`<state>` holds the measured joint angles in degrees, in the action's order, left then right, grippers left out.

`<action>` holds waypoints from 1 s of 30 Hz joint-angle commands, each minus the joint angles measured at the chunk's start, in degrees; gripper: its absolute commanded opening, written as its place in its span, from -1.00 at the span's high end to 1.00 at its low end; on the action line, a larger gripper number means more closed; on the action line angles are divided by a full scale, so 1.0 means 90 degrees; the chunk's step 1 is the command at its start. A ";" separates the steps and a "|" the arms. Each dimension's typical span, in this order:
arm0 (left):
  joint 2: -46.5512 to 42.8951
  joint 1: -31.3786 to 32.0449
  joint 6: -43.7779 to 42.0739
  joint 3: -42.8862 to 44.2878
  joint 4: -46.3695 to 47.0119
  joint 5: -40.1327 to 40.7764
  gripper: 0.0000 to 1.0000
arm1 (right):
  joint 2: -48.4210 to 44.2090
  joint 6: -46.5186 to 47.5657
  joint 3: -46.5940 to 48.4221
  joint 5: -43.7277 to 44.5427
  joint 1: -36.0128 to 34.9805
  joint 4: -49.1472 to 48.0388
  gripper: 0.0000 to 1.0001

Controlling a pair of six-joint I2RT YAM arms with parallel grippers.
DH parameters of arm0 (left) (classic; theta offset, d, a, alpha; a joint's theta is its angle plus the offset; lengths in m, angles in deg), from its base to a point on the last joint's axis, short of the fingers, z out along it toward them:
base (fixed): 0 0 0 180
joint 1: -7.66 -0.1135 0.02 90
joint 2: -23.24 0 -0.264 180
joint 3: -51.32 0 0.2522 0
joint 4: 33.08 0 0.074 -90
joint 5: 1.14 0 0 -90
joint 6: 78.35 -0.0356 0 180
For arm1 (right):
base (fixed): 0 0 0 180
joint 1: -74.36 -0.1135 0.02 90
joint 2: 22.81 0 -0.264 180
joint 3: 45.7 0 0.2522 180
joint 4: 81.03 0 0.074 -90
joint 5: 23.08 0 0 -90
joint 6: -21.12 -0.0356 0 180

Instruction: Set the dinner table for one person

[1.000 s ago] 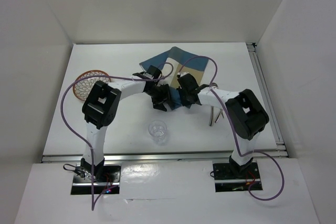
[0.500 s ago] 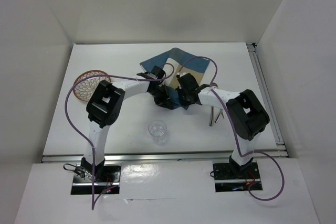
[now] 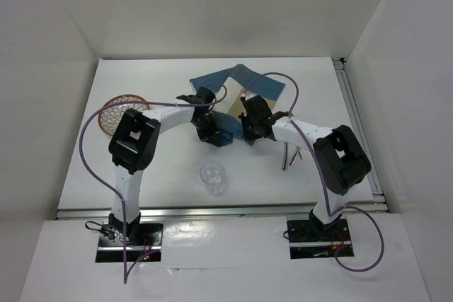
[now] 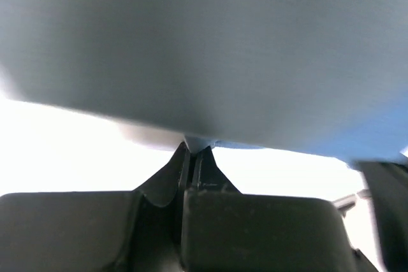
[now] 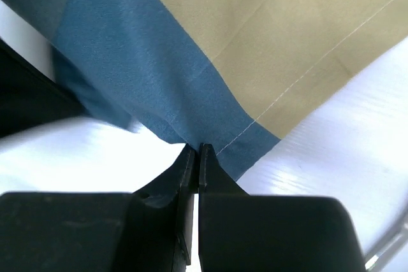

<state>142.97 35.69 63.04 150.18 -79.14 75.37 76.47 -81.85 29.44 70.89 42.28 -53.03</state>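
Top: my left gripper (image 3: 212, 136) and right gripper (image 3: 249, 136) mid-frame, each pinching striped placemat (image 3: 244, 79) edge; dinner table (image 3: 156, 167) spreads underneath.
Left wrist: fingers (image 4: 182, 164) pressed on cloth, table bright lower left.
Right wrist: fingers (image 5: 185, 170) clamp blue corner, table lower right.

White dinner table (image 3: 141, 79) with blue-and-tan placemat (image 3: 244, 78) (rumpled), clear glass (image 3: 213, 177), orange wire basket (image 3: 115, 113), cutlery (image 3: 289, 155) at right.
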 commanded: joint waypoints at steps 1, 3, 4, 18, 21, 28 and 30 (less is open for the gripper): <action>-0.0246 -0.0691 -0.0749 0.0056 -0.0971 0.0981 1.00 | -0.0494 -0.0072 0.0133 -0.0031 0.0214 0.0263 1.00; -0.0566 -0.1189 -0.1051 -0.0090 -0.1099 0.1069 1.00 | -0.0649 -0.0014 0.0074 0.0056 0.0273 0.0332 1.00; -0.0703 -0.1355 -0.1140 -0.0177 -0.1099 0.1147 1.00 | -0.0651 -0.0014 -0.0003 0.0135 0.0273 0.0409 1.00; -0.1593 -0.3193 -0.1961 -0.0540 -0.1334 0.0709 1.00 | -0.1832 -0.0209 -0.0912 0.0232 0.0712 0.0527 0.89; -0.1593 -0.3193 -0.2039 -0.0598 -0.1489 0.0533 0.50 | -0.2037 -0.0356 -0.0971 0.0233 0.0712 0.0741 -0.06; -0.2365 -0.3348 -0.2127 -0.1447 -0.1392 0.0766 -0.29 | -0.2486 -0.1876 -0.0658 0.0429 0.1044 0.2030 -0.48; -0.2297 -0.3426 -0.1991 -0.1632 -0.1247 0.0671 -0.29 | -0.2633 -0.2716 -0.0755 -0.0105 0.1238 0.2187 -0.33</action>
<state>123.49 6.43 44.82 137.35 -91.11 81.66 55.36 -95.16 21.40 73.14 51.16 -38.85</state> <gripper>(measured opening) 0.643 0.690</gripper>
